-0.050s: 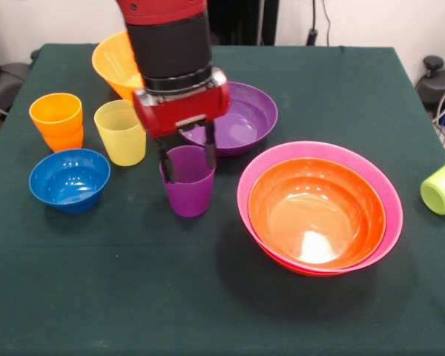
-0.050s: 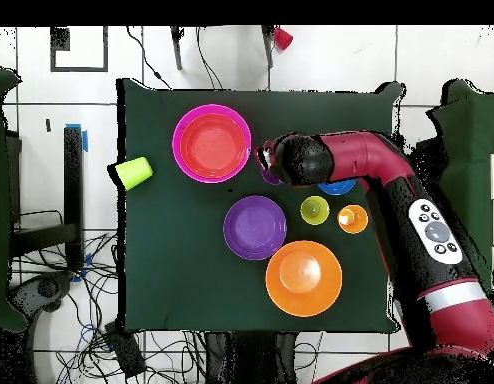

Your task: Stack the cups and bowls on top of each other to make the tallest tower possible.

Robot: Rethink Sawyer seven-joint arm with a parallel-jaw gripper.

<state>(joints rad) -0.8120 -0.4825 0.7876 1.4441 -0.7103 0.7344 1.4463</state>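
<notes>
The robot's red and black arm (image 1: 170,44) comes down over the green-covered counter (image 1: 133,297), its gripper (image 1: 187,162) set on the purple cup (image 1: 188,185). One dark finger (image 1: 167,167) sits outside the cup's rim and the other (image 1: 209,152) at the opposite side of the rim; the cup stands upright on the counter with the gripper open about its rim, though whether the fingers actually press the wall cannot be told from either view.

Taking the purple cup as the landmark: the wide purple bowl (image 1: 241,119) lies just behind it in the front view, empty and upright. Beside the cup, toward the picture's left edge, stands the yellow cup (image 1: 120,132), with the orange cup (image 1: 57,121) beyond that and the small blue bowl (image 1: 69,179) nearer the camera. The large yellow-orange bowl (image 1: 115,63) sits behind the yellow cup, partly hidden by the arm.

On the cup's other side, near but apart from it, the pink bowl (image 1: 378,185) holds a red-orange bowl (image 1: 317,211) nested inside it, forming the tower so far. Farther the same way, at the counter's edge, the lime green cup (image 1: 443,185) lies on its side.

From overhead, the arm (image 2: 361,160) reaches across and covers most of the purple cup (image 2: 268,178), which sits between the pink bowl (image 2: 183,165) and the blue bowl (image 2: 337,187)
</notes>
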